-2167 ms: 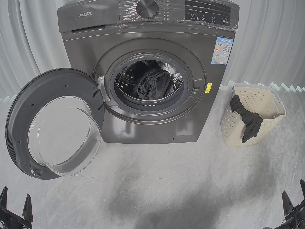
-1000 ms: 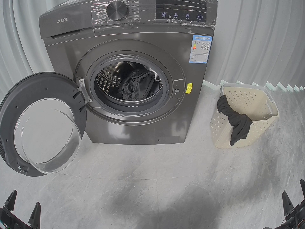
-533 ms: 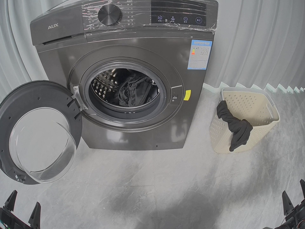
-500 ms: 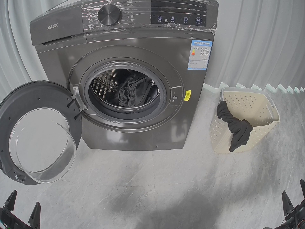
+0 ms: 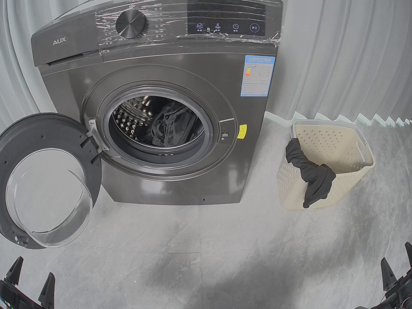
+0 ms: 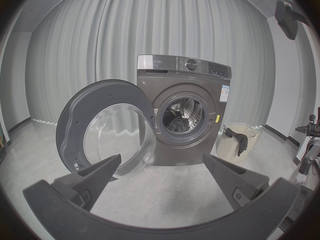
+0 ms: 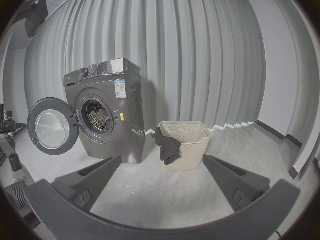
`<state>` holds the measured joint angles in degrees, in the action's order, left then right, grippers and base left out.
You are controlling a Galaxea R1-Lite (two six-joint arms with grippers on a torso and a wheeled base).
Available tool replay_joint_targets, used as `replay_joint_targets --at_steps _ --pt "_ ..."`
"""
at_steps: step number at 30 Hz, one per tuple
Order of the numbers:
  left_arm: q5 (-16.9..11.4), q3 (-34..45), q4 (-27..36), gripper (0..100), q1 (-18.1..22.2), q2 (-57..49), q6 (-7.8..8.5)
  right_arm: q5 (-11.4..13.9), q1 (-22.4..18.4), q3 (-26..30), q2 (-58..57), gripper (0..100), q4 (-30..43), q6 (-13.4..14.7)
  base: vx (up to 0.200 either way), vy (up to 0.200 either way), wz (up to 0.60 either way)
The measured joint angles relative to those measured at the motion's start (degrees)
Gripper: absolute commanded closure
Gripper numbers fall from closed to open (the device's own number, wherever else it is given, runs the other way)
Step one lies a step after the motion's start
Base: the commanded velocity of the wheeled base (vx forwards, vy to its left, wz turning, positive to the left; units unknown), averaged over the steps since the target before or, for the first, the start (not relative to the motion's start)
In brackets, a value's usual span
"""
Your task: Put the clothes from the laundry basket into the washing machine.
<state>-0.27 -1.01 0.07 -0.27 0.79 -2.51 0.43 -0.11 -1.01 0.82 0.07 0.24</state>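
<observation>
Left hand (image 6: 160, 156), right hand (image 7: 161, 156): wide open, empty. Garment (image 5: 311, 174) draped over basket (image 5: 327, 123) rim; snagged pull could tip basket, or loose grip drops cloth on floor.

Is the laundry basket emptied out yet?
No, a dark garment hangs over the rim of the laundry basket.

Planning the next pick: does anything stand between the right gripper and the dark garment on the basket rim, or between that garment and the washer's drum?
Nothing visible. Bare floor separates the right gripper from the dark garment draped over the laundry basket rim, and the washing machine door is swung open.
</observation>
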Motion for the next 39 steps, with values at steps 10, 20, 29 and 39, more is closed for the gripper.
replay_joint_targets --at_steps 10,20,29,39 --pt "0.0 0.0 0.02 0 0.02 0.02 -0.02 0.0 0.0 0.0 0.02 0 0.02 0.02 0.0 0.0 0.0" --pt "0.0 0.0 0.02 0 0.0 0.05 0.0 0.0 0.01 0.0 0.02 0 0.02 0.02 0.12 0.0 0.0" --pt "0.0 0.0 -0.02 0 0.0 0.06 -0.02 -0.02 0.04 0.0 0.04 0 0.0 0.02 0.0 0.0 0.0" --pt "0.0 0.0 0.0 0 0.0 0.09 -0.02 0.0 0.0 0.0 0.06 0 0.02 0.02 0.0 0.0 0.0"
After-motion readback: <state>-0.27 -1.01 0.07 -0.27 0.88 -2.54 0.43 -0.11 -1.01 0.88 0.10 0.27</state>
